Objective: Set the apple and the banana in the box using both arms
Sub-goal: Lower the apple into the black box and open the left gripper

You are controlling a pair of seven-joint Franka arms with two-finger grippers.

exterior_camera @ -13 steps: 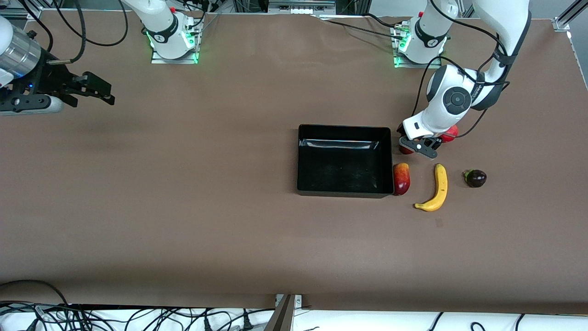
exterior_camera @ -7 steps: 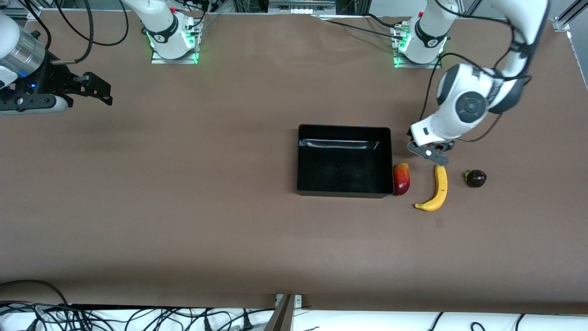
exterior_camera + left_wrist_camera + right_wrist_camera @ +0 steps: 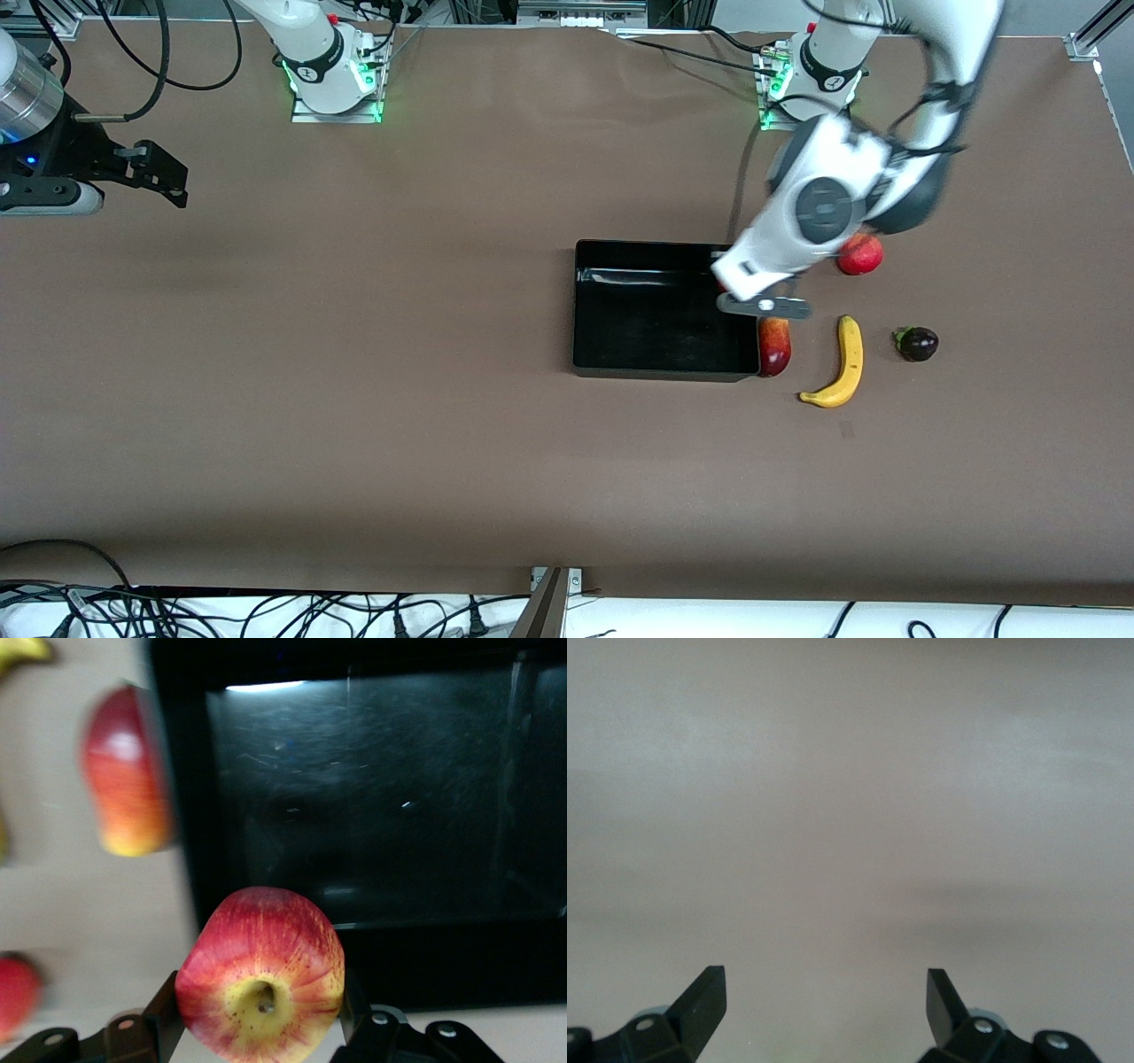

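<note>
The table (image 3: 354,425) is covered edge to edge in a plain brown mat, with metal framing and loose black cables along its edges and the two arm bases bolted along one long edge, green lights at their feet. The black box (image 3: 585,306) lies toward the left arm's end, about midway between the long edges, its glossy inner walls catching a strip of light.

The left claw (image 3: 762,307) hangs in the air over the box's wall at the left arm's end, clamped on the apple (image 3: 261,988), whose yellow stem dimple faces the wrist camera. The right claw (image 3: 164,177) waits with fingers spread over the bare mat near the table edge at the right arm's end.

The banana (image 3: 840,365) lies on the mat beside the box, toward the left arm's end. An oval red-yellow fruit (image 3: 774,346) touches the box's outer wall. A round red fruit (image 3: 860,255) sits nearer the arm bases, and a small dark purple fruit (image 3: 918,344) lies just beside the banana.
</note>
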